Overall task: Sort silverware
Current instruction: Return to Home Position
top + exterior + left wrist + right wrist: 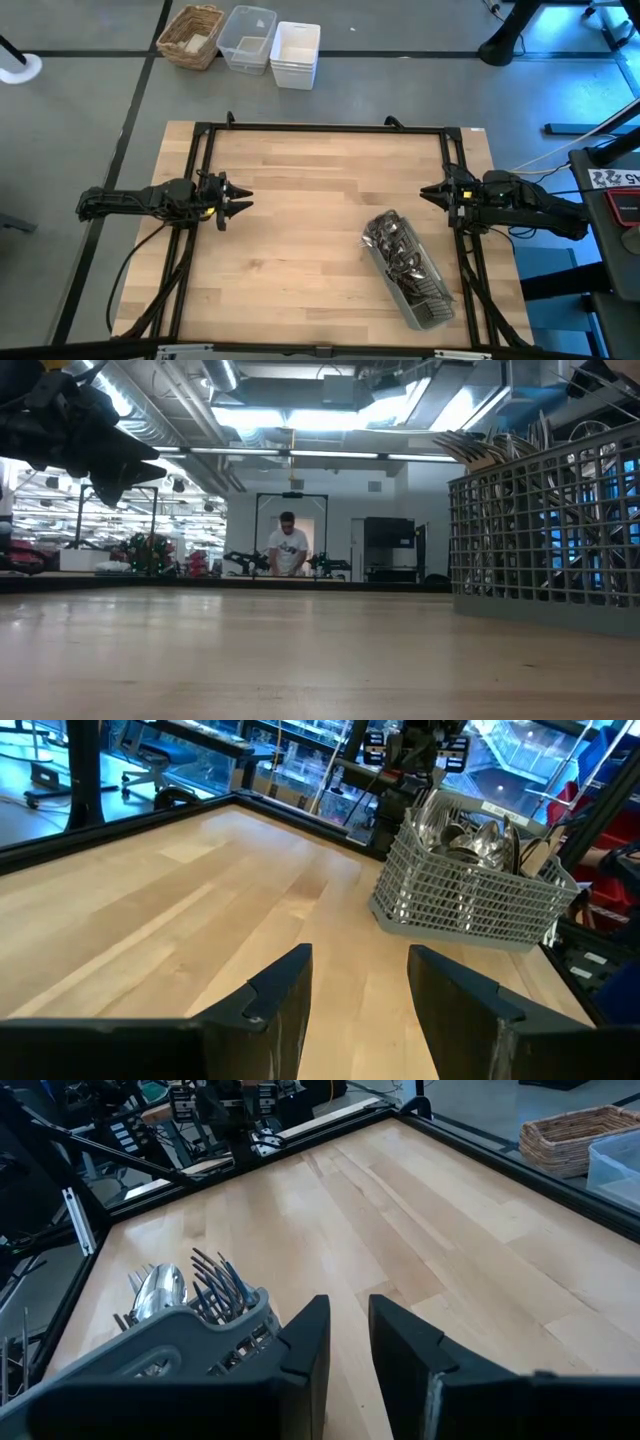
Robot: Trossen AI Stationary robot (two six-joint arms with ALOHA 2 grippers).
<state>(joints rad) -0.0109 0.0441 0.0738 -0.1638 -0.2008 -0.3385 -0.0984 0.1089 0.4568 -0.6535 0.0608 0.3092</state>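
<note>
All the silverware [398, 243] I can see is packed into the grey caddy [432, 305], which stands on the tabletop [300, 230]. No piece lies loose around the caddy. The right end effector [424, 193] hangs near one short end of the caddy, fingers a little apart and holding nothing. The left end effector [243, 204] is well away from the caddy on its other side, fingers parted wider, also empty. To me the sorting looks done.

Each piece should be stiff, light and slick, being polished metal. I would pinch it across the narrow handle, not the bowl or tines. In the caddy the pieces crowd and overlap, so one would want lifting straight out by its upper end. The loaded caddy is likely the heavy item, and its slatted rim offers the surest hold.
</note>
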